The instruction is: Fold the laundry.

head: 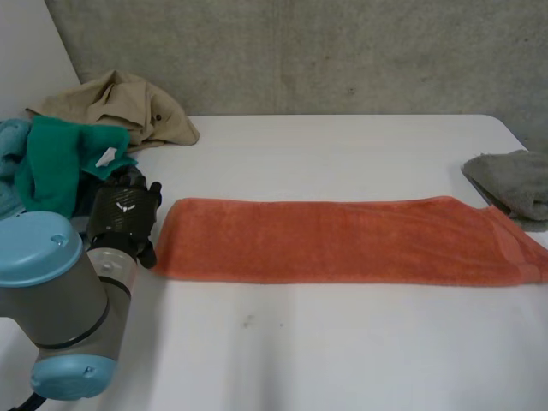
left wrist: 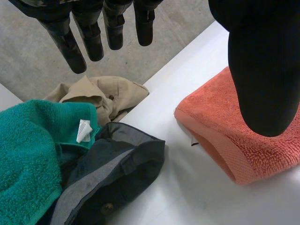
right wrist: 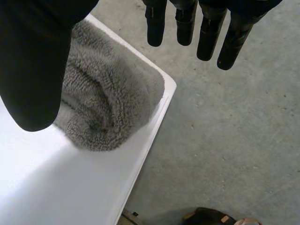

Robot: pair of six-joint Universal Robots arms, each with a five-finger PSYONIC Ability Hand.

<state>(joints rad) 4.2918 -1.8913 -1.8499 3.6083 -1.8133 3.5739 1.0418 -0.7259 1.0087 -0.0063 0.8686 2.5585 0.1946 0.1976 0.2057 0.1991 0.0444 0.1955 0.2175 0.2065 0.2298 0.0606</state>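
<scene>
An orange towel (head: 342, 240) lies folded into a long strip across the middle of the white table (head: 342, 342). My left hand (head: 124, 214) hovers just off the strip's left end, open, its straight fingers (left wrist: 79, 44) and thumb holding nothing; the towel's end (left wrist: 225, 136) lies below the thumb. My right hand (right wrist: 28, 61) is open too, its straight fingers (right wrist: 211, 37) out over the floor past the table's far right corner, above a folded grey towel (right wrist: 108, 108).
A pile of laundry sits at the back left: a green towel (head: 60, 163), a tan garment (head: 120, 107) and a dark grey garment (left wrist: 108, 173). The grey towel (head: 514, 184) lies at the table's right edge. Concrete floor (right wrist: 234, 140) lies beyond the corner.
</scene>
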